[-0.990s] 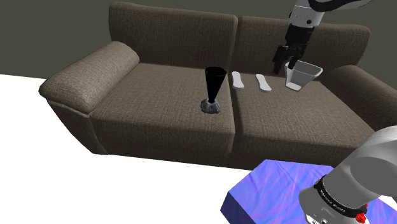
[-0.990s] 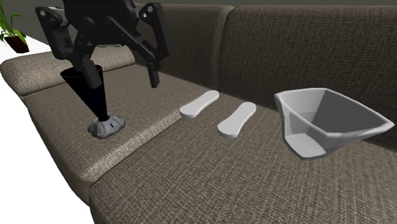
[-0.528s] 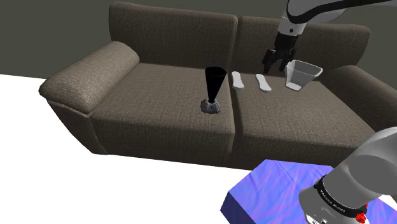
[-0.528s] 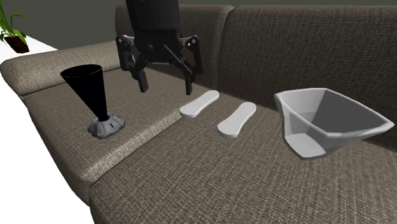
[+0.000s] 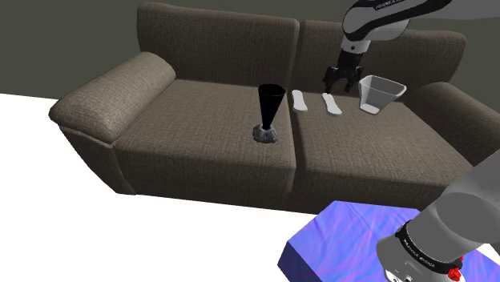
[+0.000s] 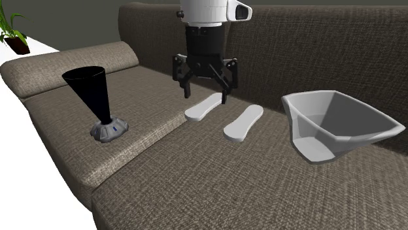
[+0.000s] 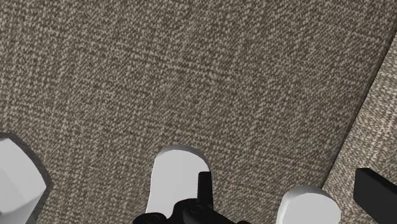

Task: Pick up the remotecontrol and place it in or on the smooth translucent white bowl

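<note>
Remote controls number two, both plain white, flat on the sofa (image 6: 196,180). The nearer remote (image 6: 243,123) lies just beside the one pale bowl (image 6: 306,138), whose inside is bare. The farther remote (image 6: 204,106) lies beyond it, under the claw (image 6: 205,91), which hovers with its fingers spread. One black cone (image 6: 91,91) stands farthest from the bowl.

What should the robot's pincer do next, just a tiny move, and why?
Probably lower straight down. The pincer hangs open above the white remote farther from the bowl, not touching it, and the wrist view shows that remote between its fingers.
</note>
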